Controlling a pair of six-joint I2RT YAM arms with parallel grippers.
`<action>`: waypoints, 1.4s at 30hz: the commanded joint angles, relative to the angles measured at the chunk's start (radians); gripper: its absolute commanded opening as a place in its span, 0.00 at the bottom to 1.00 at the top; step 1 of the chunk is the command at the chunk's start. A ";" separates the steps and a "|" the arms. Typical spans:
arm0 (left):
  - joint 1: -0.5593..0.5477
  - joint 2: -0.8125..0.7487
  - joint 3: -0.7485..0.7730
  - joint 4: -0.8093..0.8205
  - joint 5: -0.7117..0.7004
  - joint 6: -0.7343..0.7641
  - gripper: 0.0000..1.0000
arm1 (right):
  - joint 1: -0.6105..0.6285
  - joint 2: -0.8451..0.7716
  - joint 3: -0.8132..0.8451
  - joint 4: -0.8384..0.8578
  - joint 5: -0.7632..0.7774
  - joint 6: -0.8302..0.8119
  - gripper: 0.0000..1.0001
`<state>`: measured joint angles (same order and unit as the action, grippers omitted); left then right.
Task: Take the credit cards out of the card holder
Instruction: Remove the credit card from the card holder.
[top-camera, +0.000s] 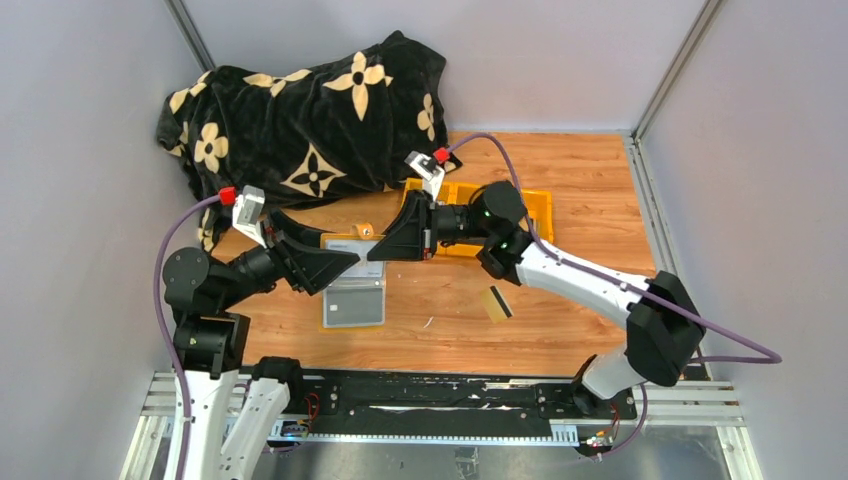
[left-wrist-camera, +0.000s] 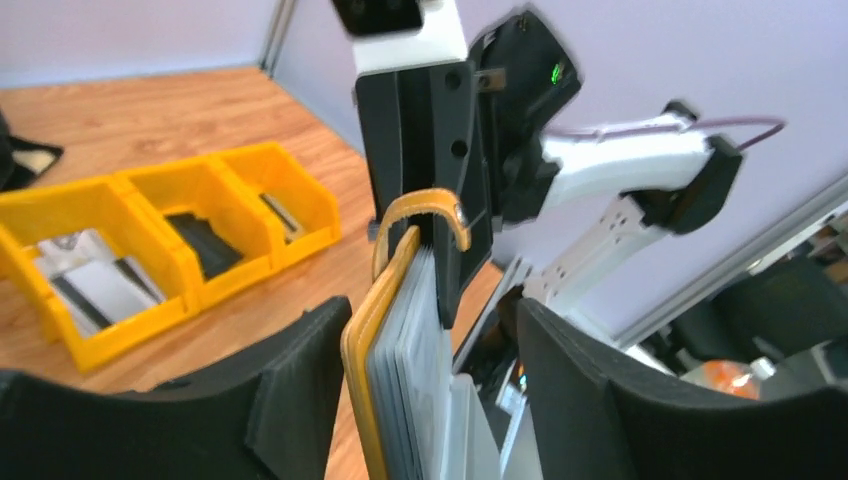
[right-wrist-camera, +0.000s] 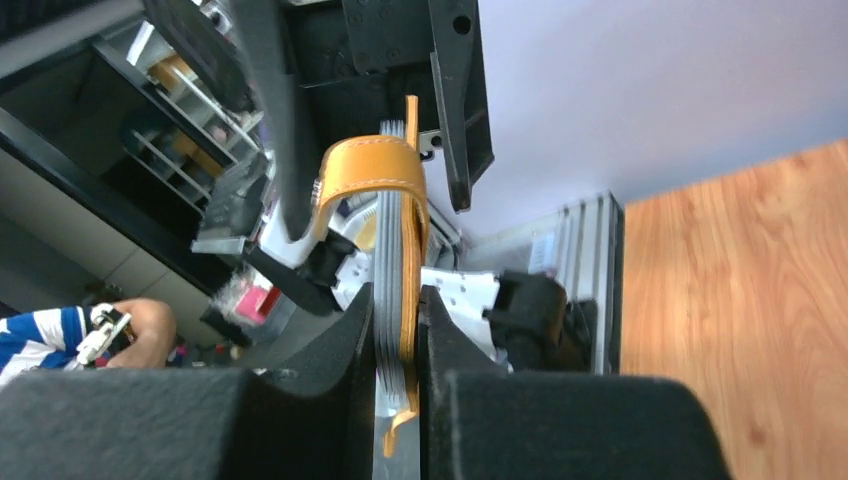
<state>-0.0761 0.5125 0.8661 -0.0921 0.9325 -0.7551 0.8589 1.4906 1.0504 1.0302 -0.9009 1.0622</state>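
The mustard-tan card holder (right-wrist-camera: 405, 250) stands edge-on, lifted between both arms, its grey pocket leaves (left-wrist-camera: 410, 380) stacked beside the tan cover. My right gripper (right-wrist-camera: 397, 345) is shut on it, both pads pressed against its sides. My left gripper (left-wrist-camera: 430, 315) stands open around the other end, one finger close to the tan cover, the other well apart. From above, the holder (top-camera: 352, 300) shows as a grey pocket panel below the two grippers (top-camera: 345, 262) (top-camera: 388, 243). One tan-gold credit card (top-camera: 497, 302) with a black stripe lies on the table.
A yellow three-compartment bin tray (left-wrist-camera: 190, 260) sits behind the right arm; pale cards (left-wrist-camera: 95, 285) lie in one compartment, a dark item (left-wrist-camera: 205, 245) in the middle. A black flower-patterned blanket (top-camera: 300, 120) is heaped at the back left. Grey walls enclose the wooden table (top-camera: 590, 200).
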 joint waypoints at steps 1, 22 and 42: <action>-0.005 0.047 0.063 -0.229 0.073 0.190 0.72 | -0.008 -0.089 0.216 -0.762 -0.108 -0.491 0.00; -0.005 0.127 0.001 -0.431 0.269 0.409 0.38 | 0.043 0.153 0.780 -1.647 -0.149 -0.999 0.00; -0.005 0.104 0.015 -0.273 0.167 0.226 0.00 | 0.011 -0.017 0.225 -0.595 -0.165 -0.345 0.64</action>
<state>-0.0761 0.6579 0.8722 -0.5209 1.1538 -0.3748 0.8936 1.5440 1.4414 -0.1501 -1.0512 0.3508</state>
